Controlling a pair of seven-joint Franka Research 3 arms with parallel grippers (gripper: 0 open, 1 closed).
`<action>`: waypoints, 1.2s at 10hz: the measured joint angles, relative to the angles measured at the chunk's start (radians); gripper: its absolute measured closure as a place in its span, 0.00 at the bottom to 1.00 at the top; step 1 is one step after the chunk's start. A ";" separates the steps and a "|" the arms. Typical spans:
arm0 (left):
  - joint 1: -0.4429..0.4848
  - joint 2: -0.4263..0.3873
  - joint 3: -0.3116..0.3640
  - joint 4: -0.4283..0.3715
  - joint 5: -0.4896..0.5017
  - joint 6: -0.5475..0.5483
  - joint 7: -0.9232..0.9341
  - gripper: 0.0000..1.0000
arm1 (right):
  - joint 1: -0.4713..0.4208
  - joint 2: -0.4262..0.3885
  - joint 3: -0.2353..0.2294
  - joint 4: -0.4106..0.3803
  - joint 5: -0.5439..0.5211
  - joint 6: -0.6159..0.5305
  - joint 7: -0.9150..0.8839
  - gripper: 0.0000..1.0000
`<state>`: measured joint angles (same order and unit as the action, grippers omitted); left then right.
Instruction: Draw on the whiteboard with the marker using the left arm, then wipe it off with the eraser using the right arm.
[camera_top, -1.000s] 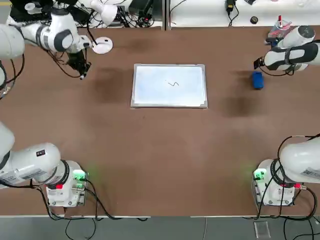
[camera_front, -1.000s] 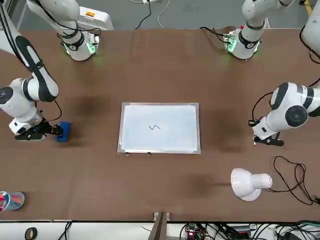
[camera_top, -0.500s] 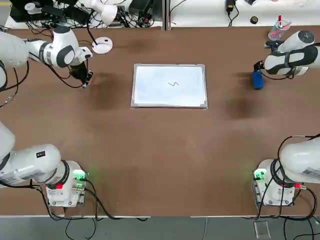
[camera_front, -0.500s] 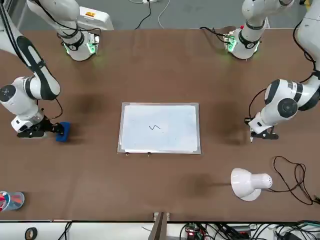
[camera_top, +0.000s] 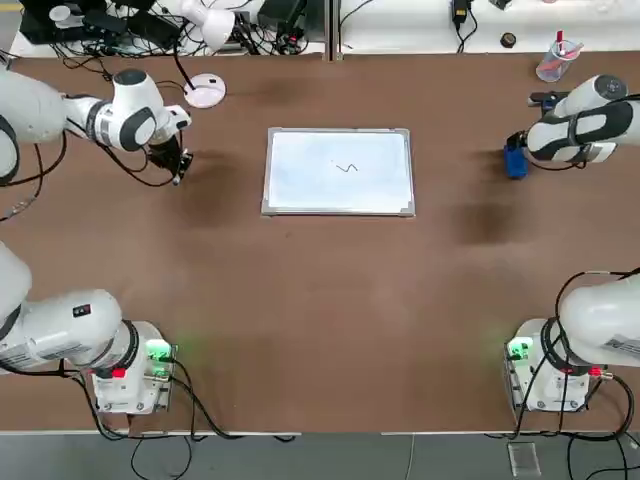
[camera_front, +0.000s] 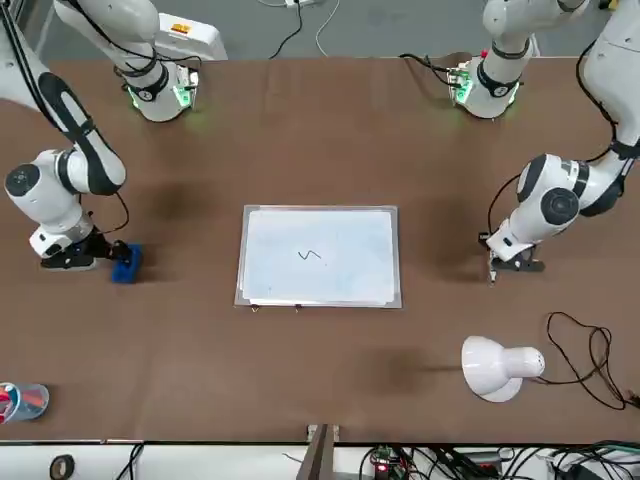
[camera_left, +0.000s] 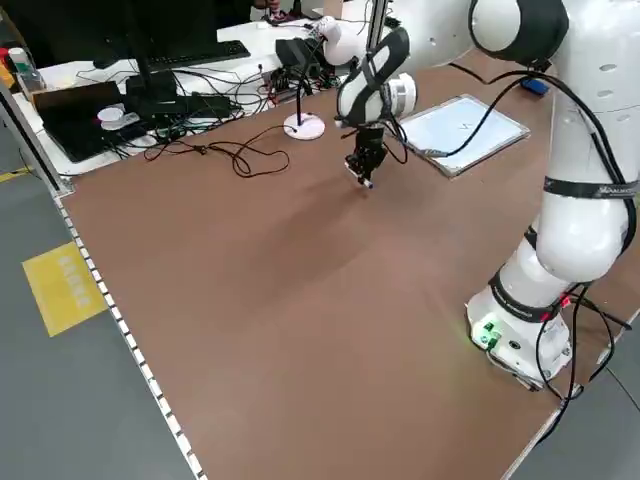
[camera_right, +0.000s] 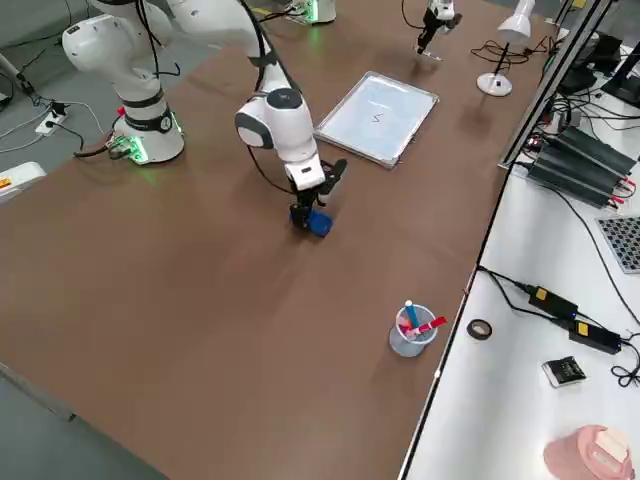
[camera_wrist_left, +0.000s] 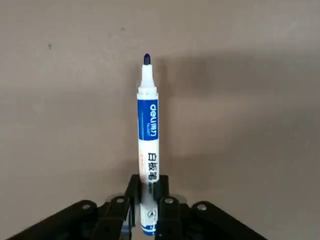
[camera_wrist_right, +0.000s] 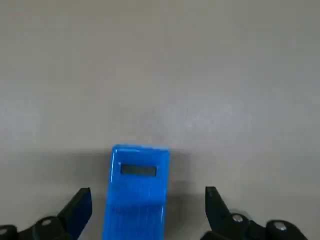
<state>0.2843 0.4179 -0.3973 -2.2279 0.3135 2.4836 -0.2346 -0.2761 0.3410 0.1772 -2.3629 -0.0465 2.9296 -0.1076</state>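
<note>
I have the left end effector (camera_top: 178, 166) clamped on the marker (camera_wrist_left: 148, 145), tip pointing sideways over the bare counter (camera_top: 320, 300), off to the left of the whiteboard (camera_top: 338, 171) and just near of the lamp base (camera_top: 205, 92). Held low and off the board, I judge, because the drawing is done: a small squiggle (camera_top: 346, 167) sits on the board, so the marker is likely headed for set-down here. My right end effector (camera_wrist_right: 147, 207) is spread wide, fingers either side of the blue eraser (camera_wrist_right: 137, 187), not gripping it yet. The eraser lies flat on the counter to the right of the board, well apart from it. Jaws straddle it for the pickup. Wipe not yet started.
</note>
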 joint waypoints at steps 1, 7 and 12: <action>0.000 0.007 0.004 0.000 0.000 0.003 0.000 0.79 | 0.000 0.000 0.000 -0.004 0.000 0.005 -0.001 0.00; 0.001 0.011 0.011 0.032 0.000 -0.006 0.000 0.35 | 0.000 0.002 0.002 -0.015 0.000 0.035 -0.002 0.00; -0.010 -0.023 0.008 0.182 0.000 -0.220 0.015 0.00 | 0.001 0.010 0.004 -0.023 0.000 0.046 -0.002 0.00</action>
<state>0.2747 0.3950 -0.3898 -2.0463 0.3135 2.2635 -0.2194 -0.2749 0.3515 0.1816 -2.3857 -0.0466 2.9756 -0.1098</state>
